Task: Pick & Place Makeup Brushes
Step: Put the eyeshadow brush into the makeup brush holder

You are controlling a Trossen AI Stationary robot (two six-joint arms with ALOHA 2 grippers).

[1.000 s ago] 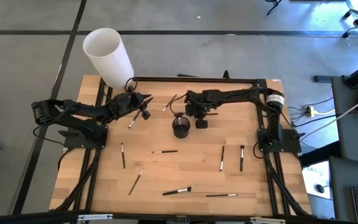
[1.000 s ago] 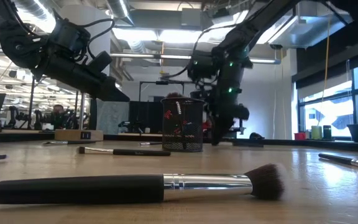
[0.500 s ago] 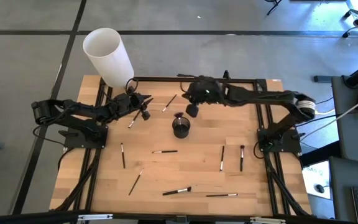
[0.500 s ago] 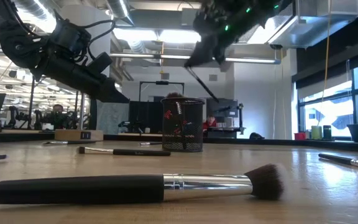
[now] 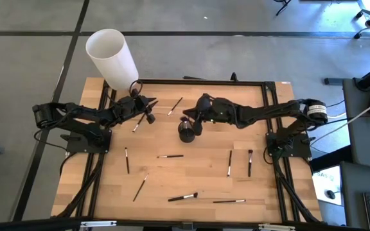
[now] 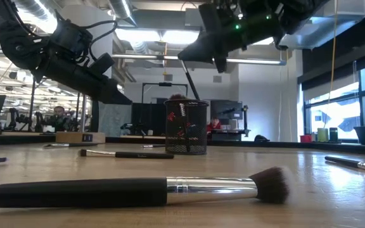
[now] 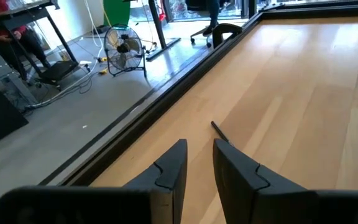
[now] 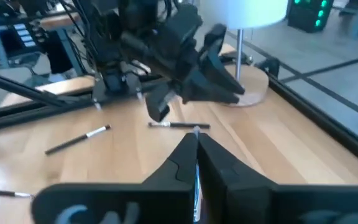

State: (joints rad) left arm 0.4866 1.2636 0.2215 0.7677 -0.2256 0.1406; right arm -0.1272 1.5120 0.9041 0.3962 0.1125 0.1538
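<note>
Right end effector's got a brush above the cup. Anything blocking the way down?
Nothing visible. The brush hangs from the shut right end effector, its lower end at the open rim of the cup. The left end effector sits well clear, to the side.

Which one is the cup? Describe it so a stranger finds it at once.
Start at the wooden table and look between the two arms, close under the right gripper. There stands the cup. It is a black mesh cylinder standing upright, while the brushes scattered around it are thin sticks lying flat.
</note>
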